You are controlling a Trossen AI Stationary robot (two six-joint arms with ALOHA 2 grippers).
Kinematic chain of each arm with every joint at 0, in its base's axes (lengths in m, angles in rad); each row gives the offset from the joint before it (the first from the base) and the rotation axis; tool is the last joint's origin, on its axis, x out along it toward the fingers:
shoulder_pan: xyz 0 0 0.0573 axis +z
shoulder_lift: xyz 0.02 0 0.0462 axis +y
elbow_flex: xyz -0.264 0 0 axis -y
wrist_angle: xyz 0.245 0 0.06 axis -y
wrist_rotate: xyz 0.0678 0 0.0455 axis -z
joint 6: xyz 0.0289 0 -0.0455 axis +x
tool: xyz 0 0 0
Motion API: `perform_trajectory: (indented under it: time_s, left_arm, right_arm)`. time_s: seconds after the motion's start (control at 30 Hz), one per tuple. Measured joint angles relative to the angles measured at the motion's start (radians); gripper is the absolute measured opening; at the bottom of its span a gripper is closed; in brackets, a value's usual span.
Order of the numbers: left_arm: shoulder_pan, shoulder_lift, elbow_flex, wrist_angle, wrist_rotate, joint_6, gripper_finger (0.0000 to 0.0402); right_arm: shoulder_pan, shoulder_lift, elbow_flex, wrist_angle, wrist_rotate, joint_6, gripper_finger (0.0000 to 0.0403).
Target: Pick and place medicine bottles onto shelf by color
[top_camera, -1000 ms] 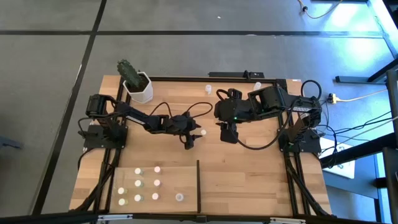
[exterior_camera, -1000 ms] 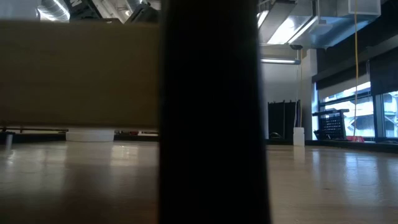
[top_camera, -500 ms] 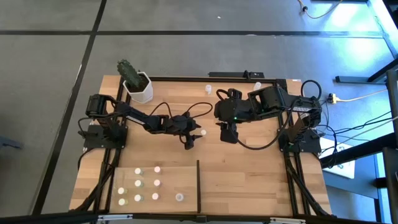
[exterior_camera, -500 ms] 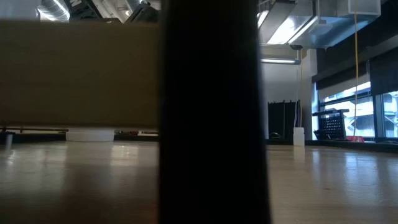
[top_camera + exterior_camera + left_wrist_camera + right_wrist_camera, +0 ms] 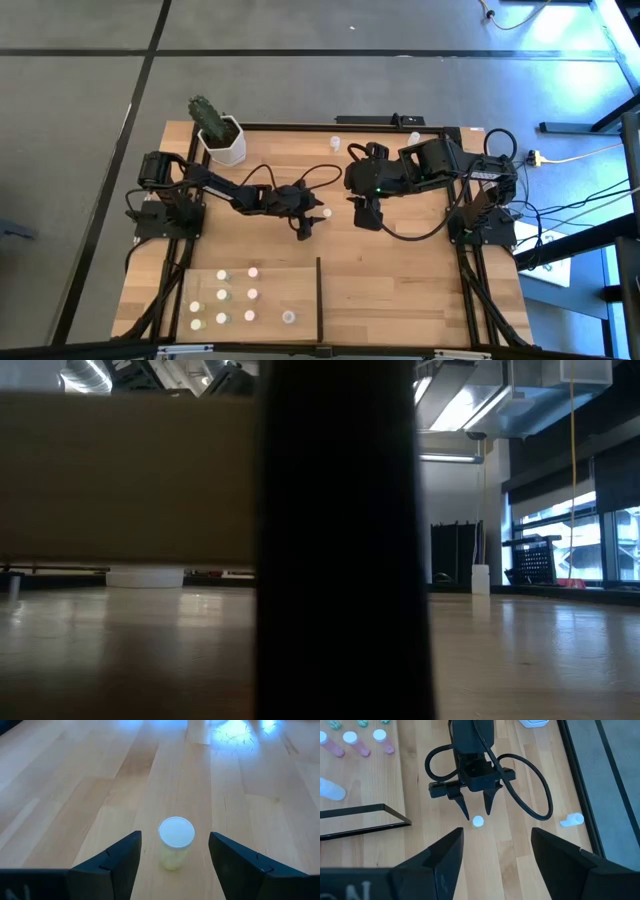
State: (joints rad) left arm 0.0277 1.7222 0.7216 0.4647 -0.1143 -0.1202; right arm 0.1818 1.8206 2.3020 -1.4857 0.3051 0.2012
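A tiny bottle (image 5: 176, 842) with a round white cap and a pale yellow-green body stands upright on the tabletop near the table's middle (image 5: 326, 212). My left gripper (image 5: 175, 855) is open. Its fingers stand on either side of the bottle, a little short of it, without touching; the right wrist view shows this too (image 5: 476, 812). My right gripper (image 5: 496, 837) is open and empty, above the table just right of the bottle (image 5: 367, 215). The shelf (image 5: 285, 285) lies at the near left with several bottles (image 5: 252, 294) standing on it.
A black upright divider (image 5: 319, 297) edges the shelf's right side. A white pot with a cactus (image 5: 222, 140) stands at the far left. Loose bottles stand near the far edge (image 5: 337, 145) (image 5: 415, 137). In the low view a dark upright (image 5: 335, 540) blocks the middle.
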Motion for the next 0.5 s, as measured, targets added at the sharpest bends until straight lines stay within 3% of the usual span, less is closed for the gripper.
perform_trajectory:
  time_s: [0.23,0.5]
  left_arm:
    - [-0.003,0.0,0.0,0.002,0.0,0.087,0.0225]
    - [-0.003,0.0,0.0,0.009,0.007,0.078,0.0225]
  right_arm:
    - [0.0,0.0,0.0,0.001,0.0,0.0,0.0234]
    - [0.0,0.0,0.0,0.001,-0.001,0.0,0.0234]
